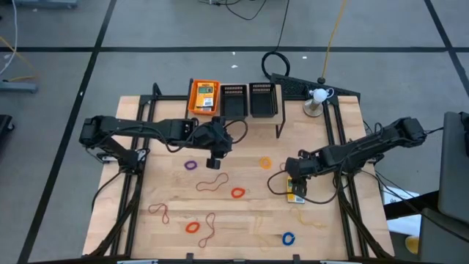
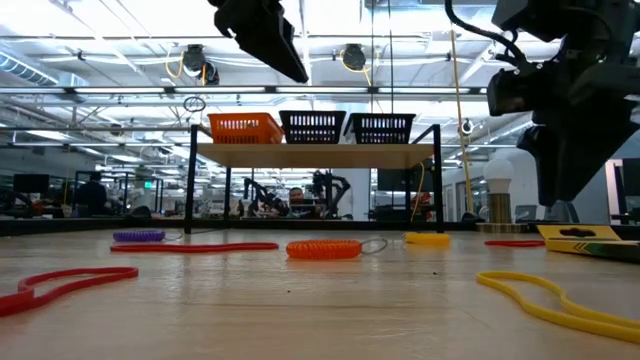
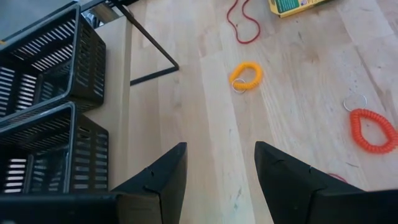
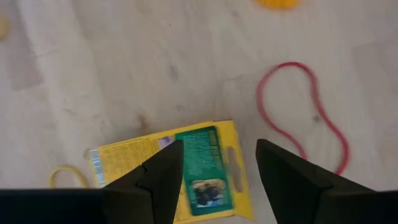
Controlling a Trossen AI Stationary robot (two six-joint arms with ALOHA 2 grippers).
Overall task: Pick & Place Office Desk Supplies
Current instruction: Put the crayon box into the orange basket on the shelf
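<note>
A yellow-and-green card box [image 1: 295, 193] lies flat on the wooden table at the right. My right gripper [image 4: 217, 146] hangs open just above it, pointing steeply down, with its fingers over the box's printed face [image 4: 186, 171] and clear of it. My left gripper [image 3: 217, 149] is open too. It hangs high over the table's middle [image 1: 217, 160], slanting down above bare wood. Small rings lie scattered on the table: purple [image 1: 191, 166], orange [image 1: 265, 163], red-orange [image 1: 237, 193] and blue [image 1: 288, 238]. Thin reddish bands [image 1: 212, 182] and a yellow band [image 1: 311, 218] lie among them.
On a low shelf at the far edge stand an orange mesh bin [image 1: 204, 97], with card boxes in it, and two black mesh bins [image 1: 233, 99] [image 1: 262, 99]. A red band [image 4: 298, 118] lies just beyond the box. A white lamp-like object [image 1: 316, 99] stands at the far right.
</note>
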